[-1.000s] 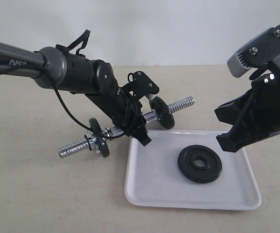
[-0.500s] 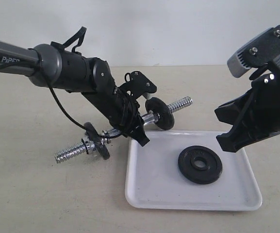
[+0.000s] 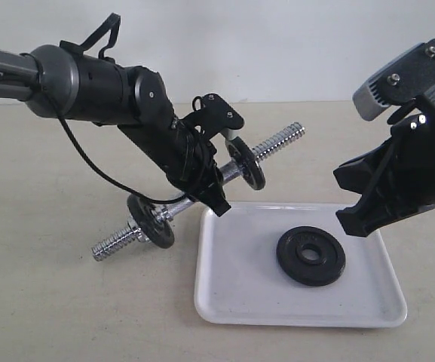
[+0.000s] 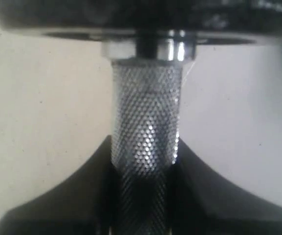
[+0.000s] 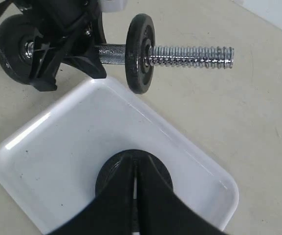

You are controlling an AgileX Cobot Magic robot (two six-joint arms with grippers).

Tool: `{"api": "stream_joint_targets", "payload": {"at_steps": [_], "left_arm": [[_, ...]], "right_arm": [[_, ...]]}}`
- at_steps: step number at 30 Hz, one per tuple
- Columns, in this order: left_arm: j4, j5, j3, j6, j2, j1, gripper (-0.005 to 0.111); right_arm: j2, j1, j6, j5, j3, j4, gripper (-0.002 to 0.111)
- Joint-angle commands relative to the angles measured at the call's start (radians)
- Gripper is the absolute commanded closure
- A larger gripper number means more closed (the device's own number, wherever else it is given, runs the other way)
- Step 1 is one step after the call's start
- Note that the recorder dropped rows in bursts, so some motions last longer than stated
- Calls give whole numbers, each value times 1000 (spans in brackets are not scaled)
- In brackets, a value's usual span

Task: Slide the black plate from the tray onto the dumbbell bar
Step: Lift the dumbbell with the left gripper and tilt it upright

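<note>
Black plate (image 3: 310,255) lies on tray (image 3: 225,302); wrist views show left pincer (image 4: 144,176) clamping bar (image 4: 145,112), right pincer (image 5: 135,164) closed empty.

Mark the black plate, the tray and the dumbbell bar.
black plate (image 3: 323,259), exterior view, flat face beside the hub.
tray (image 3: 240,280), exterior view, bare floor left of the plate.
dumbbell bar (image 3: 279,140), exterior view, free threaded end.

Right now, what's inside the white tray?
One black plate lies flat in the tray; I see nothing else in it. The spot under the plate is covered, so I can't see that.
</note>
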Motion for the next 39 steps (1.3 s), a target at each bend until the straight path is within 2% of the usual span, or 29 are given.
{"api": "stream_joint_targets", "payload": {"at_steps": [1,8,14,29,39], "left_arm": [[-40,-49,-31,-14,-109,-2,102],[-40,7,-18,-14,-170,-2,102],[-26,-12,63,-14,-216,0,102],[3,-78,247,-27,-355,6,102],[-1,-199,431,-74,-508,12,102]], "right_arm": [[0,3,-2,-11,-6,-1,108],[0,3,-2,-13,-6,-3,108],[0,3,-2,-13,-6,-3,108],[0,3,-2,1,-6,-2,108],[0,3,-2,43,-6,-3,108]]}}
